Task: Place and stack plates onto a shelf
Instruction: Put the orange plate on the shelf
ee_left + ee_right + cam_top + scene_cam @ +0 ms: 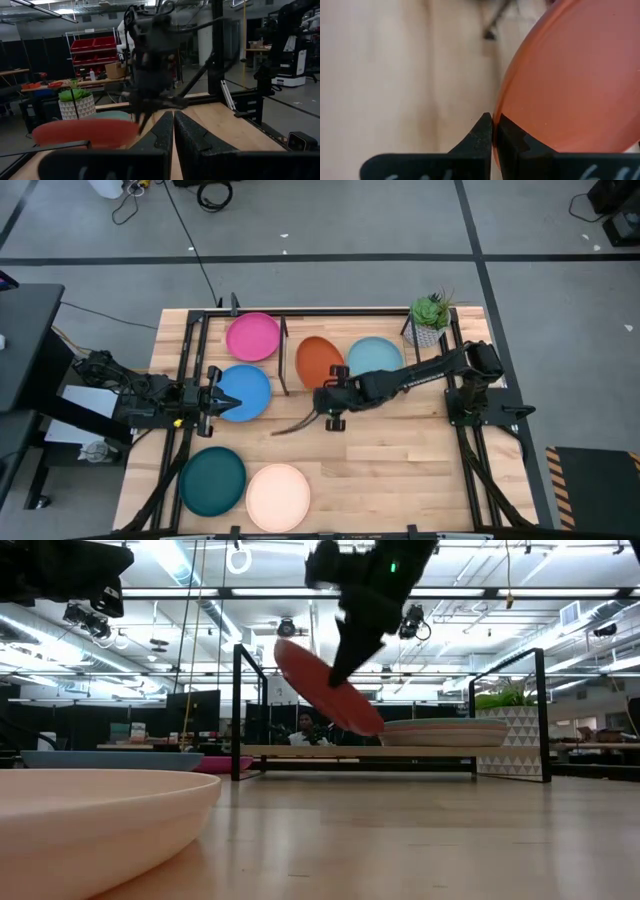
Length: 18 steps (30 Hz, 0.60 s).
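One orange plate (330, 688) hangs tilted, its rim pinched in the right gripper's (334, 402) closed fingers, shelf (350, 751) just beyond; left fingers (165, 135) sit closed, empty.

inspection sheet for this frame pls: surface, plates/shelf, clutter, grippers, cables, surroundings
Surface: wooden table.
Job's things: orange plate held tilted over shelf; light blue plate on shelf; pink plate, blue plate, teal plate, peach plate on table.
Clutter: potted plant.
Grippers: right gripper shut on orange plate's rim; left gripper shut, at blue plate.
Cables: black cable across floor.
Surroundings: a person beyond the shelf.
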Tool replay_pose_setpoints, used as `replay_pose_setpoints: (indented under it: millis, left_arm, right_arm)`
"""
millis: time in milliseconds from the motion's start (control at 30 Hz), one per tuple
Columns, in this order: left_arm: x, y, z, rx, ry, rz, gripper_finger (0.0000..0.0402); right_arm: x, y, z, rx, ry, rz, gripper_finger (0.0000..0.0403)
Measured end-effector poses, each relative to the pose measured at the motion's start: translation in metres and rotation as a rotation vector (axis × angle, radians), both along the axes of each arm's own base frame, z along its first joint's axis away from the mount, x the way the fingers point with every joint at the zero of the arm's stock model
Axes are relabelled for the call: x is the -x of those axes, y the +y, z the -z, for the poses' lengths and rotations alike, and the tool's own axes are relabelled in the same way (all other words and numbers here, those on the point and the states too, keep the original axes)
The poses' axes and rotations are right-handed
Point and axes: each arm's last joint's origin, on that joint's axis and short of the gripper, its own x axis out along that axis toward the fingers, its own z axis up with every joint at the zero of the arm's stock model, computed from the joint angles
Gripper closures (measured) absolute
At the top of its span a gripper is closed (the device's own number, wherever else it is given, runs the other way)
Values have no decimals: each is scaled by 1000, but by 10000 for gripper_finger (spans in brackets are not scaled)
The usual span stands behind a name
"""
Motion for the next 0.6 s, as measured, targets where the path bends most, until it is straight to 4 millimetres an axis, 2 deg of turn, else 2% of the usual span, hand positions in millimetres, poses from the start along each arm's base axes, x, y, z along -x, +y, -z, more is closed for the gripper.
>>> replay_pose_setpoints:
  millis: [233,600]
  left_arm:
    - [0,0,0,0,0,0,379]
    - [0,0,0,1,0,0,379]
  right_arm:
    - [0,-23,10,1,27,-17,386]
    - [-2,-40,10,-68,32,-26,376]
